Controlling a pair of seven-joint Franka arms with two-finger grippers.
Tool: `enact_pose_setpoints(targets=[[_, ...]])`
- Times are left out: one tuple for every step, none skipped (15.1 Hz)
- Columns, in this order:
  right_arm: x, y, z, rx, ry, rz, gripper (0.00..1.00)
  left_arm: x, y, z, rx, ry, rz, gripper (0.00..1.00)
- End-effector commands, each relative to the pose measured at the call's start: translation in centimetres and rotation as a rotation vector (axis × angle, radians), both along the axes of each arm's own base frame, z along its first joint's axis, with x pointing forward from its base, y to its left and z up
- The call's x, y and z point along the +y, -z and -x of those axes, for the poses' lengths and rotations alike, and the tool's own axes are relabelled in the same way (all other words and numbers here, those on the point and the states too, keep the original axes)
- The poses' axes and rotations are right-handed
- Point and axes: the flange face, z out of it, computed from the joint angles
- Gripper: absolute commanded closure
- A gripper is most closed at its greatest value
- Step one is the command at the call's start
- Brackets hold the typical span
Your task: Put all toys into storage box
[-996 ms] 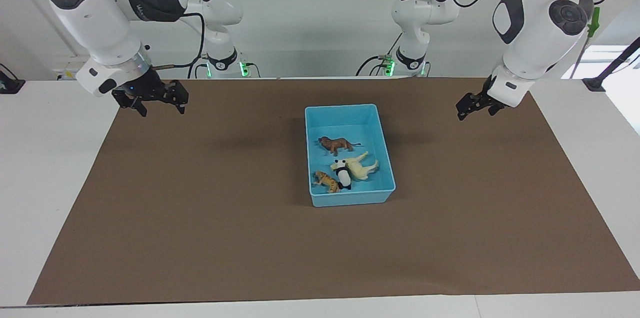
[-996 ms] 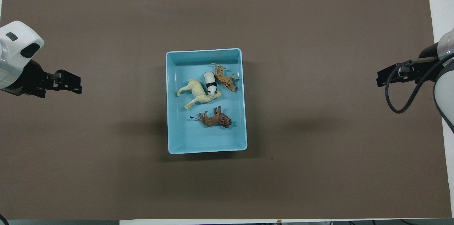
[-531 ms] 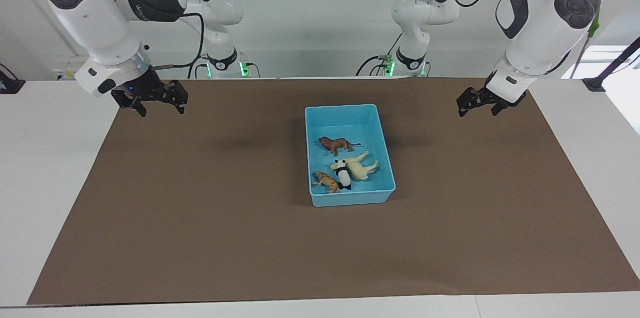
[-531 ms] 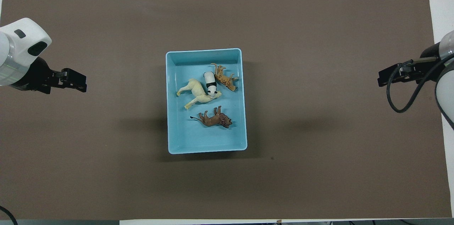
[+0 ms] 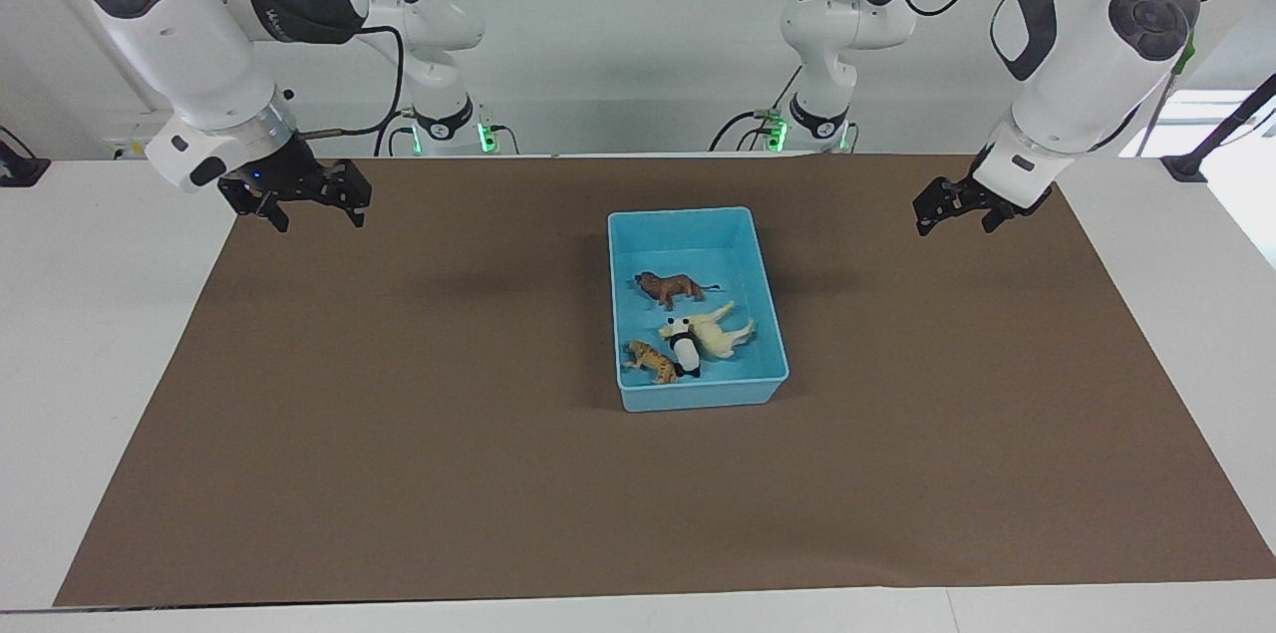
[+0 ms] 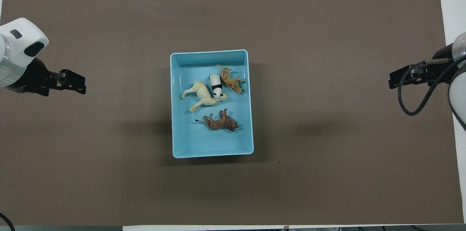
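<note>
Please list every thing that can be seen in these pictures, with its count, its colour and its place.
storage box: one, light blue, middle of the mat
lion: one, brown, in the box, nearest the robots
horse-like animal: one, cream-yellow, in the box
panda: one, black and white, in the box, against the horse-like animal
tiger: one, orange striped, in the box, beside the panda
mat: one, brown, on the table
left claw: black, open, empty, over its end of the mat
right claw: black, open, empty, over its end of the mat

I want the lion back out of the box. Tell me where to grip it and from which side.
Grip the lion across its torso, coming straight down from above. It lies on its side, apart from the other toys and the storage box walls, so fingers fit either side of its back and belly.
</note>
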Motion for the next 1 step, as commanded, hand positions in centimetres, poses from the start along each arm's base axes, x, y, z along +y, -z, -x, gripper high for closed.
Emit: enact_pose_setpoints(targets=[[-0.41,-0.34,0.31,-0.010,-0.020,-0.001,0.00,0.45,-0.58,-0.68,0.023,0.016,-0.013,0.00]])
